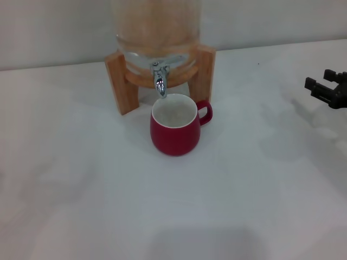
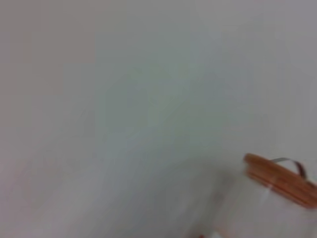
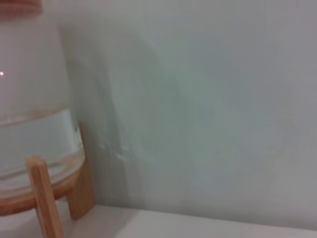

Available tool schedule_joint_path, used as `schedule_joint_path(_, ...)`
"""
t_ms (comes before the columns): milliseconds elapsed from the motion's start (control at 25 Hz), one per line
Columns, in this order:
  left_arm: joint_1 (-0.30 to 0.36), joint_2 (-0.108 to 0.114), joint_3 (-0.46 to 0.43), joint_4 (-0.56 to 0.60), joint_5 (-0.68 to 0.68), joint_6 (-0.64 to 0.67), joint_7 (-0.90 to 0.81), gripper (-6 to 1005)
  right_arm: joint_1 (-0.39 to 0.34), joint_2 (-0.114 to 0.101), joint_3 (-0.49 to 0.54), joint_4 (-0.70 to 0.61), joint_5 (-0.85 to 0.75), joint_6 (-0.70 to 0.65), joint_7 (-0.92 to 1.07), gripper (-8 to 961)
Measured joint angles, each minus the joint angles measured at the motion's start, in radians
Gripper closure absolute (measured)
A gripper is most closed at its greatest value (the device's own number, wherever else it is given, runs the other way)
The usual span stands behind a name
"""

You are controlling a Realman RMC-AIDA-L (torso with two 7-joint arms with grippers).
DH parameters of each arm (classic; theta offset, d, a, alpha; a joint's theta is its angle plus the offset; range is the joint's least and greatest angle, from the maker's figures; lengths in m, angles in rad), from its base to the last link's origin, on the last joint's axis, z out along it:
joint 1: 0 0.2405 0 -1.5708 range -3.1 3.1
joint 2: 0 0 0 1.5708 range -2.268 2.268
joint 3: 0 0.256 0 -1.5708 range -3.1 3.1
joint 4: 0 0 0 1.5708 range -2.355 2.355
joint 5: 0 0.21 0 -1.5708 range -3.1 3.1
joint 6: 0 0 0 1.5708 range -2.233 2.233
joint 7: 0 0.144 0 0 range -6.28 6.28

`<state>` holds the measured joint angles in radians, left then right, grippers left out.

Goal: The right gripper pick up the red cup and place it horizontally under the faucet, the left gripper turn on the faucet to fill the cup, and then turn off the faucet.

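Note:
The red cup (image 1: 175,132) stands upright on the white table, its white inside facing up and its handle pointing right. Its rim sits directly below the spout of the chrome faucet (image 1: 160,76), which is fixed to the glass jar (image 1: 157,32). My right gripper (image 1: 319,79) shows at the right edge of the head view, well away from the cup, open and holding nothing. My left gripper does not appear in any view. The left wrist view shows only the wall and the jar's wooden lid (image 2: 280,178).
The jar rests on a wooden stand (image 1: 122,81) at the back of the table (image 1: 81,189), close to the wall. In the right wrist view the jar (image 3: 29,99) holds water, and a stand leg (image 3: 44,198) is close by.

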<state>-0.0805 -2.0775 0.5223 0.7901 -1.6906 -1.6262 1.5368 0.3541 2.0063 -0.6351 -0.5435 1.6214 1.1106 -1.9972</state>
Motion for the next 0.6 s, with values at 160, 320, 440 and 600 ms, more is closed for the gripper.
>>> schedule_joint_path(160, -0.002, 0.001, -0.002, 0.003, 0.002, -0.037, 0.007, 311, -0.004, -0.002, 0.007, -0.007, 0.005, 0.037, 0.003, 358)
schedule_joint_path(320, -0.005, 0.004, -0.002, 0.005, 0.013, -0.044, 0.011, 207, -0.015, -0.005, 0.012, -0.029, 0.000, 0.105, 0.019, 356)
schedule_joint_path(440, -0.007, 0.009, -0.003, 0.006, 0.017, -0.048, 0.010, 105, -0.022, -0.019, 0.005, -0.039, -0.007, 0.172, 0.042, 339)
schedule_joint_path(600, -0.007, 0.014, -0.005, 0.008, 0.017, -0.055, 0.006, 114, -0.044, -0.019, 0.034, -0.049, -0.002, 0.201, 0.087, 277)
